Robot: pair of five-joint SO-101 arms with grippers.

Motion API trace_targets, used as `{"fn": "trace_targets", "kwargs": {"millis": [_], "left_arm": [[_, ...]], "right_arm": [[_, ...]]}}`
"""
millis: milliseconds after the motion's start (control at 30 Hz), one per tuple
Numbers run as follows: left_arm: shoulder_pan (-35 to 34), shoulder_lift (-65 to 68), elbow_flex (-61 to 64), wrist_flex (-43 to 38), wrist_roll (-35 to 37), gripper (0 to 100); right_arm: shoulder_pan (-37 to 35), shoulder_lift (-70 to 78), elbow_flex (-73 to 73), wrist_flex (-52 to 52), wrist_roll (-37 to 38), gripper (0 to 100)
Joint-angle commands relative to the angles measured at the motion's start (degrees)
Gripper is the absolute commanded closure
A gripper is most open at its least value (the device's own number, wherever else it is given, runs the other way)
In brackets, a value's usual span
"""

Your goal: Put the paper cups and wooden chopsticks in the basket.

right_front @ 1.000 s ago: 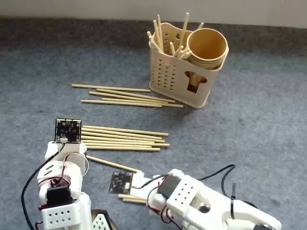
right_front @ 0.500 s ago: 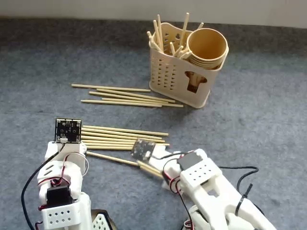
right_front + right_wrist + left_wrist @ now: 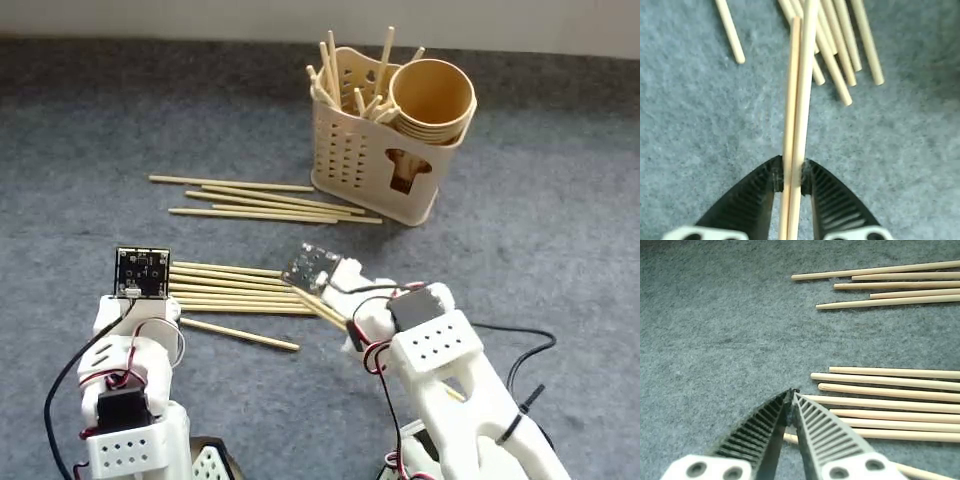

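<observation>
A cream basket [image 3: 372, 160] stands at the back, holding stacked paper cups [image 3: 432, 100] and several wooden chopsticks [image 3: 345, 72]. More chopsticks lie on the carpet in a far pile [image 3: 260, 203] and a near pile [image 3: 240, 288], with a single one [image 3: 238, 335] in front. My right gripper [image 3: 792, 172] is shut on two chopsticks [image 3: 799, 90] and holds them above the right end of the near pile [image 3: 840, 60]; the held pair [image 3: 322, 308] shows in the high view. My left gripper [image 3: 791, 393] is shut on nothing, hovering at the left end of the near pile [image 3: 880, 400].
Grey carpet covers the whole table. The left arm [image 3: 135, 360] sits at the front left, the right arm [image 3: 440, 370] at the front right with its cable trailing. Open carpet lies right of the basket and at the far left.
The right arm has swung from the front edge up toward the basket, carrying two chopsticks off the carpet. The left arm has kept still.
</observation>
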Motion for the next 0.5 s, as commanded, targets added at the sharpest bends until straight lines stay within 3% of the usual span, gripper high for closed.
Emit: {"fn": "trace_targets", "kwargs": {"millis": [0, 400, 467], "left_arm": [[-0.48, -0.13, 1.1, -1.23, -0.44, 99], [-0.66, -0.13, 1.1, -1.23, -0.44, 99], [-0.66, -0.13, 1.1, -1.23, -0.44, 99]], "right_arm": [[0.57, -5.58, -10.68, 3.65, -4.66, 99.2], [0.57, -9.45, -26.68, 3.47, -7.03, 99.2], [0.57, -9.8, -29.05, 3.47, -10.99, 99.2]]}}
